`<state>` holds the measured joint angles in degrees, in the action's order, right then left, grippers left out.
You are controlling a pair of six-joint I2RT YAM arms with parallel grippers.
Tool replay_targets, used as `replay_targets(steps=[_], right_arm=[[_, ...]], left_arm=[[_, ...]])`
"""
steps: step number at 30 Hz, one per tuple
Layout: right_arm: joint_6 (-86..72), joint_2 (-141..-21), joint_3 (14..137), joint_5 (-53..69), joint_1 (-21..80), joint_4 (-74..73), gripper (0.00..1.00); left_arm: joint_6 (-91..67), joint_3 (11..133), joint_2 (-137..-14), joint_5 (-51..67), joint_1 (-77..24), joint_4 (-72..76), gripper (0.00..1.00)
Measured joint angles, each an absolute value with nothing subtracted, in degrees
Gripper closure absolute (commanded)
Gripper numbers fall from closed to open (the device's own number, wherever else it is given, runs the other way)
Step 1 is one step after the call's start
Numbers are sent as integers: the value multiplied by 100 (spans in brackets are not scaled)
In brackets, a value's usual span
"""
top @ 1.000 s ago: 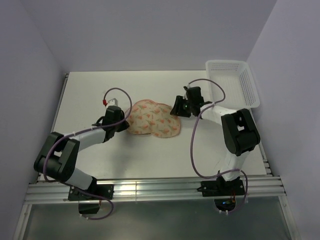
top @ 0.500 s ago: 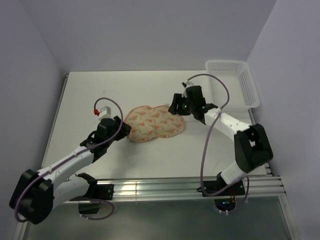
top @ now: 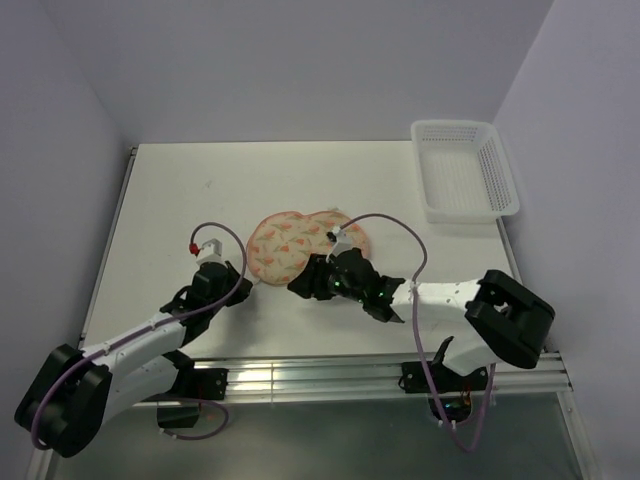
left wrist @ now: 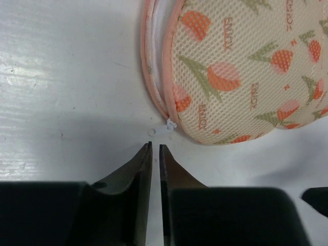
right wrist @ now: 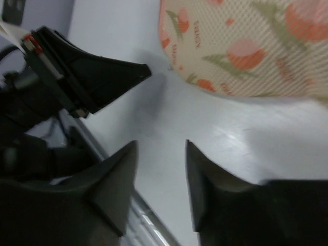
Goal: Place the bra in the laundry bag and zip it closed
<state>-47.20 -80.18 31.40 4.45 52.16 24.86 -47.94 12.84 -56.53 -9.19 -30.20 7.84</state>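
The laundry bag (top: 298, 243) lies closed on the white table, cream-pink mesh with red-orange and green print. Along its left rim (left wrist: 156, 56) the two pink edges stand slightly apart, with white between them. The small white zip pull (left wrist: 169, 124) rests on the table just ahead of my left gripper (left wrist: 155, 146). That gripper's jaws are shut to a thin slit and hold nothing. My right gripper (right wrist: 161, 146) hovers open and empty near the bag's (right wrist: 246, 46) near edge, facing the left gripper (right wrist: 102, 77). The bra is hidden.
A white perforated plastic basket (top: 465, 170) stands at the table's back right corner. The table's near metal rail (top: 300, 375) runs just behind both grippers (top: 245, 284) (top: 297, 288).
The right arm has swung from behind the bag round to its near side. The left gripper has drawn back toward the near left and opened its jaws slightly. The bag has shifted slightly.
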Motion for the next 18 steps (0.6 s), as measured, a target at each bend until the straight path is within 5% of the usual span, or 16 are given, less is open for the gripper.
replay_targets(steps=[3, 18], right_arm=[[-5262, -8401, 3129, 95, 5487, 2989, 27], [-7247, -9968, 3083, -860, 5564, 4200, 45]], left_arm=[[-4709, 1391, -5824, -989, -3020, 858, 78], [-4683, 1433, -5581, -1044, -3020, 856, 78]])
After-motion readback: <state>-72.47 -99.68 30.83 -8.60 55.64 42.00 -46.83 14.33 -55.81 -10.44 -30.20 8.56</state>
